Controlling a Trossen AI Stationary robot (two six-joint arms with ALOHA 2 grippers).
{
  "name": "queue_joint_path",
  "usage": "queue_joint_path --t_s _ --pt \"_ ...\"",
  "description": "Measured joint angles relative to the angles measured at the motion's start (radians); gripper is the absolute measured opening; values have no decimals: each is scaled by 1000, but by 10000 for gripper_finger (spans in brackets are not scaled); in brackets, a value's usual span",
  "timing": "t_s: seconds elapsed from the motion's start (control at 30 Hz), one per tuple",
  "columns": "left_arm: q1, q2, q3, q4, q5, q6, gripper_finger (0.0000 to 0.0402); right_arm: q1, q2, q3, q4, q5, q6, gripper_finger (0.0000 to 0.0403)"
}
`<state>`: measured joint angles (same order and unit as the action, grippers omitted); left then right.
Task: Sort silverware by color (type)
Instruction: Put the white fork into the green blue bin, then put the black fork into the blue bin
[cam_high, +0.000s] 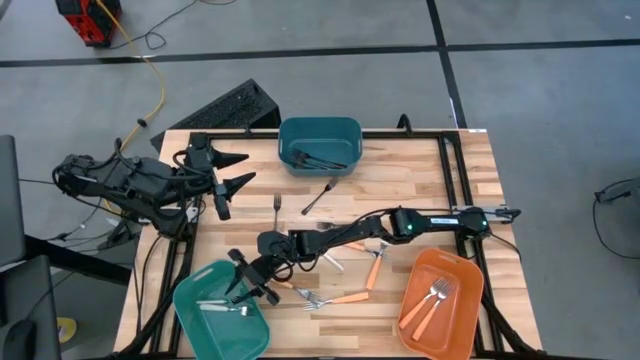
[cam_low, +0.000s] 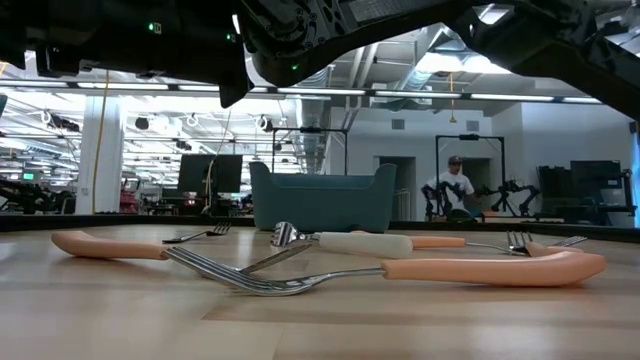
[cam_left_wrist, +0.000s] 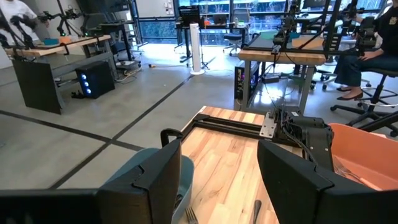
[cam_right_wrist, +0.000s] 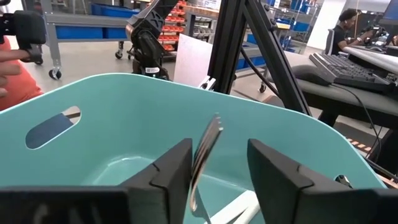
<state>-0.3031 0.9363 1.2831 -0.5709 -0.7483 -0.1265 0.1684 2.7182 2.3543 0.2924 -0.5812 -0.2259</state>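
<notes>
My right gripper (cam_high: 252, 280) reaches across the table and hangs open over the light teal bin (cam_high: 205, 330) at the near left corner. In the right wrist view a silver fork (cam_right_wrist: 205, 152) stands tilted between the fingers of my right gripper (cam_right_wrist: 217, 149), above the light teal bin (cam_right_wrist: 112, 124). Another silver fork (cam_high: 222, 306) lies in that bin. Orange-handled forks (cam_high: 375, 268), a white-handled one (cam_high: 330, 261), a silver fork (cam_high: 278, 205) and a dark fork (cam_high: 318, 197) lie flat on the table. My left gripper (cam_high: 238, 170) waits open over the far left corner. My right gripper has the silver fork's handle (cam_right_wrist: 194, 199) close against the inner face of one finger (cam_right_wrist: 177, 168), while the other finger (cam_right_wrist: 267, 168) stands clear of it. The fork points away along the fingers, tines (cam_right_wrist: 216, 121) outward, over the bin. Whether the finger touches it I cannot tell.
A dark teal bin (cam_high: 345, 130) with dark utensils stands at the far edge. An orange bin (cam_high: 460, 275) with orange-handled forks sits at the near right. The right arm (cam_high: 400, 225) spans the table's middle above the loose forks. A black frame runs along the table's right side.
</notes>
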Motion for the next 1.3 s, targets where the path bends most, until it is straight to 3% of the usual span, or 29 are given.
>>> queue_joint_path --t_s 0.3,0.63,0.8,1.03,1.13,1.3 --pt "0 0 0 0 0 0 199 0 0 0 0 0 25 249" --pt "0 0 0 -10 0 -7 199 -15 -8 0 -25 0 24 256" --pt "0 0 0 -82 3 -60 199 -39 -128 0 -354 58 -144 256" --pt "0 -1 0 -102 0 -64 199 -77 -358 1 -861 318 -404 255" --pt "0 -1 0 -106 -24 -61 199 -107 -442 1 -1092 430 -426 255" --pt "0 -2 0 -136 -113 -69 199 -189 -550 2 -1453 519 -323 255"
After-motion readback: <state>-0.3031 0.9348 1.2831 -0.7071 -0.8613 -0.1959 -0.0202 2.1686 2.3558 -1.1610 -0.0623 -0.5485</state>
